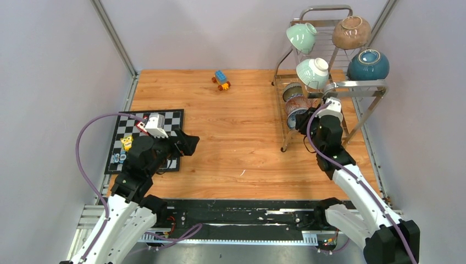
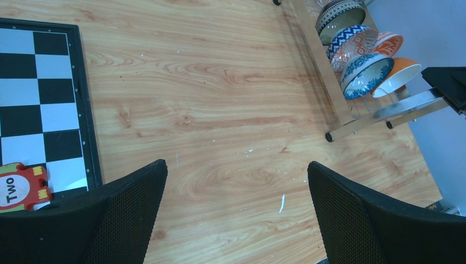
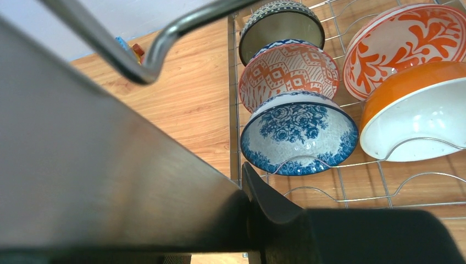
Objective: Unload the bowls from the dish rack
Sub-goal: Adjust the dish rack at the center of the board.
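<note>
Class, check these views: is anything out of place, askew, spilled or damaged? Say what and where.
Nothing spilled or broken. The bowls sit on edge in the dish rack. Oddities: a small toy of coloured blocks lies alone near the far edge of the table, and a white fleck marks the wood near the left end effector.
</note>
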### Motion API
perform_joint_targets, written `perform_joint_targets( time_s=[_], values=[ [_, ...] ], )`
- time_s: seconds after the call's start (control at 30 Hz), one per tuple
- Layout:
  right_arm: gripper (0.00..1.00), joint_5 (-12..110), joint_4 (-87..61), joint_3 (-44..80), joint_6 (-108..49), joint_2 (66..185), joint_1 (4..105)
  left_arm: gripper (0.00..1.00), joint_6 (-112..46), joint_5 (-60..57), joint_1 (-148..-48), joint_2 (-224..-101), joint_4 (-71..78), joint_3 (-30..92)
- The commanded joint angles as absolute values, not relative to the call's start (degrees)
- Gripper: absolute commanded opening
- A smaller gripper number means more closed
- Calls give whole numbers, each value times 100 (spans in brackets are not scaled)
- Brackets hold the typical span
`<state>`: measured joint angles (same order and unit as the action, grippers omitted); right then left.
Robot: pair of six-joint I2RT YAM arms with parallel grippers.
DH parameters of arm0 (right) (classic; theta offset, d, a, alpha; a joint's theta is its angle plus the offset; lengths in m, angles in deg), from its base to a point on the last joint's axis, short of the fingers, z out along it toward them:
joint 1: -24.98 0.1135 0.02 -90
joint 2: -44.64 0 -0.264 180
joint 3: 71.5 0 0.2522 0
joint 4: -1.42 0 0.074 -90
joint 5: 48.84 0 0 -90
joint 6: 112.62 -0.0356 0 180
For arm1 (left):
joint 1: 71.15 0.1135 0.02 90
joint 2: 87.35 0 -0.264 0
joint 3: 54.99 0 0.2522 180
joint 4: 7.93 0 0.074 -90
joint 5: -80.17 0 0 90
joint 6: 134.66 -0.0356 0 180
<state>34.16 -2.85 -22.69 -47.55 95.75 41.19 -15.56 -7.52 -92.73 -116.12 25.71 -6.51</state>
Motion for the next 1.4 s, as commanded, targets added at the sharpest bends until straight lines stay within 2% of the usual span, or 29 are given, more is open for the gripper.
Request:
perform_joint_targets(
  time_s=[0.0,0.67,0.9,0.93,0.97,1.03,1.13,1.23,1.37],
  values=[
    [3,4268,-710,-2469,-4634,9480,4558,100,-1552,-807,-9301,-11633,2545,-700],
    [3,3439,-277,-2707,-5036,9855,6283,100,-1556,-581,-9303,-11656,2463,-684],
    [4,3159,-693,-2729,-5025,9483,6481,100,-1542,-213,-9303,-11779,2147,-619],
    [11,3131,-829,-2705,-5002,9368,6475,100,-1542,-181,-9303,-11784,2083,-612],
    [27,3124,-983,-2668,-4974,9263,6481,100,-1547,-143,-9303,-11790,2009,-604],
    [49,3108,-1301,-2626,-4919,9006,6479,100,-1552,-126,-9303,-11806,1864,-591],
    [68,3090,-1825,-2556,-4869,8608,6479,100,-1540,-90,-9318,-11915,1599,-590],
    [76,3198,-2246,-2473,-4776,8212,6471,100,-1542,-38,-9397,-12139,1327,-591],
    [78,3401,-3130,-2232,-4575,7606,6479,100,-1952,-432,-10130,-12553,1195,-434]
  ],
)
